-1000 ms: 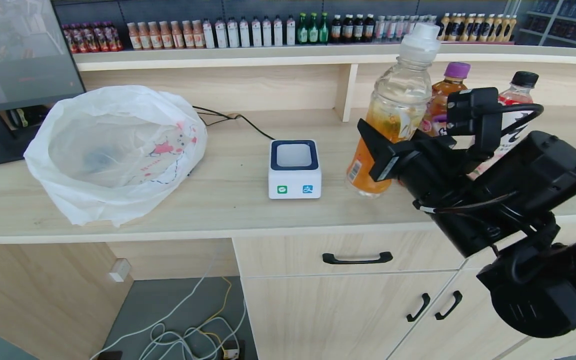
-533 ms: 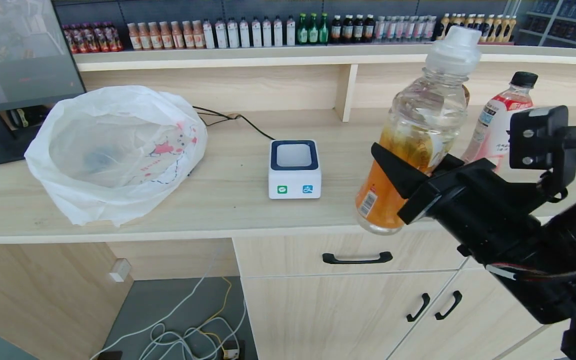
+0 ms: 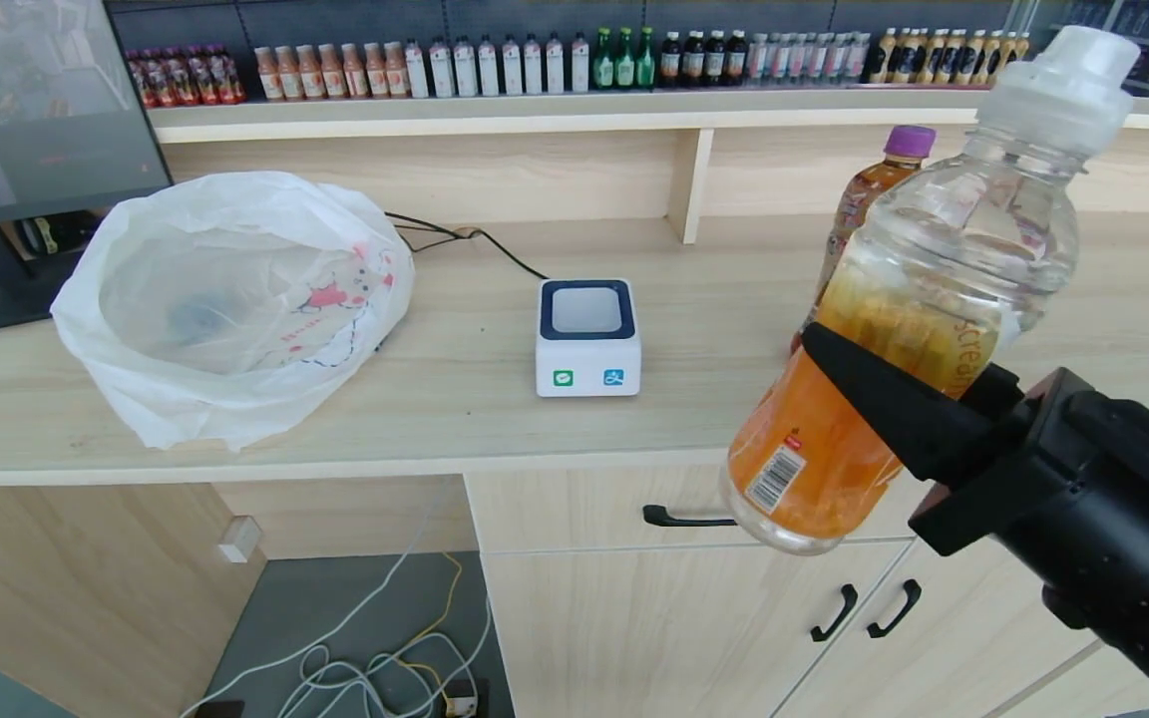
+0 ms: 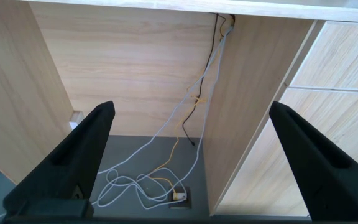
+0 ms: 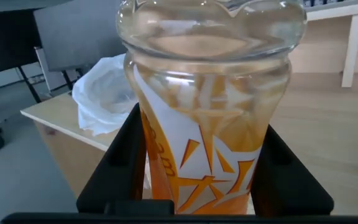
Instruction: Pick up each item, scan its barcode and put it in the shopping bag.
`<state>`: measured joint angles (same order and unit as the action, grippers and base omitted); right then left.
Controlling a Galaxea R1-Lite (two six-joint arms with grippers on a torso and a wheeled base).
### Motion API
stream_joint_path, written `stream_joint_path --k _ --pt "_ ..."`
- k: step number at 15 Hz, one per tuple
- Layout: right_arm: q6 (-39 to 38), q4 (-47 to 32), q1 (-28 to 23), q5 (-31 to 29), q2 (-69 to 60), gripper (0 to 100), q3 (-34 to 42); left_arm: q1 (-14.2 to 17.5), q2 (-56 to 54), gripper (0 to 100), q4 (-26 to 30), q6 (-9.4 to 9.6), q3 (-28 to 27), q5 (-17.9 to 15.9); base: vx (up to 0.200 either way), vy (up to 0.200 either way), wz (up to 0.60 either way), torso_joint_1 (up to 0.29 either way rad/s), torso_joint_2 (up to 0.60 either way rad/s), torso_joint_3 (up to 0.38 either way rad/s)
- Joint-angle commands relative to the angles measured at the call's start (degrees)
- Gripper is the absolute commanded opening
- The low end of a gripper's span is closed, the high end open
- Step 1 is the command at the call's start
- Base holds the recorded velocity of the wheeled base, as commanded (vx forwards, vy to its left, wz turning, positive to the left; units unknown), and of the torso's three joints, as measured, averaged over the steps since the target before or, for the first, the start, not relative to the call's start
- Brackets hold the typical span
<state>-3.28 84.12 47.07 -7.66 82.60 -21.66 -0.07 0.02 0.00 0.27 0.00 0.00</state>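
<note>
A shop interior lies behind the work area, with a long back shelf of drink bottles [image 3: 574, 60] lined up above a pale wooden table [image 3: 455, 409] that has drawers and cupboard doors below. The right jaws are clenched around the middle of an orange drink bottle [image 3: 934, 289] [image 5: 210, 124]. One black finger lies across its orange label and the other sits on the far side. The bottle is held in the air, off the table. It is tilted, with its clear cap above and beyond the jaws and its base below them. A barcode [image 3: 777, 479] shows on the label just below the jaws, near the base. A purple-capped bottle [image 3: 869, 199] stands upright on the table beyond the jaws, partly hidden behind the held bottle. The white barcode scanner [image 3: 587, 337] sits on the table well to the left of the right jaws, its dark-framed window facing up. The white plastic shopping bag [image 3: 235, 299] [image 5: 104, 93] is farther left again, its mouth open, and a dark monitor [image 3: 36, 100] stands behind it. The left jaws are released and spread wide with nothing between them. They hang below the table's edge, facing an open recess, and loose cables [image 4: 148, 180] trail on the floor ahead of them.
</note>
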Motion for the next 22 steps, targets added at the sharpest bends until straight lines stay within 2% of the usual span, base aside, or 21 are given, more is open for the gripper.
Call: stream_joint_path --k 1,4,6,10,15,18,22 --pt "-4.54 -0.09 3.73 0.1 0.28 0 0.13 -0.01 -0.02 100 0.0 0.0 0.0 0.0 0.0 0.0 0.0 0.0 0.0 0.0" --pt "-10.17 0.0 4.61 3.0 1.86 0 -1.98 -0.01 -0.02 100 0.0 0.0 0.0 0.0 0.0 0.0 0.0 0.0 0.0 0.0" --pt "-17.2 0.0 4.61 13.63 2.04 0 -4.53 -0.01 -0.02 100 0.0 0.0 0.0 0.0 0.0 0.0 0.0 0.0 0.0 0.0" --pt "-25.55 0.0 4.61 21.45 2.39 0 -4.44 -0.01 -0.02 100 0.0 0.0 0.0 0.0 0.0 0.0 0.0 0.0 0.0 0.0" --pt "-34.95 0.08 5.14 27.26 3.53 0 -8.84 -0.01 -0.02 100 0.0 0.0 0.0 0.0 0.0 0.0 0.0 0.0 0.0 0.0" --pt "-39.79 0.08 5.23 27.34 5.29 0 -12.79 -0.01 -0.02 100 0.0 0.0 0.0 0.0 0.0 0.0 0.0 0.0 0.0 0.0" --pt "-42.25 0.08 5.23 27.43 5.29 0 -12.09 -0.01 -0.02 100 0.0 0.0 0.0 0.0 0.0 0.0 0.0 0.0 0.0 0.0"
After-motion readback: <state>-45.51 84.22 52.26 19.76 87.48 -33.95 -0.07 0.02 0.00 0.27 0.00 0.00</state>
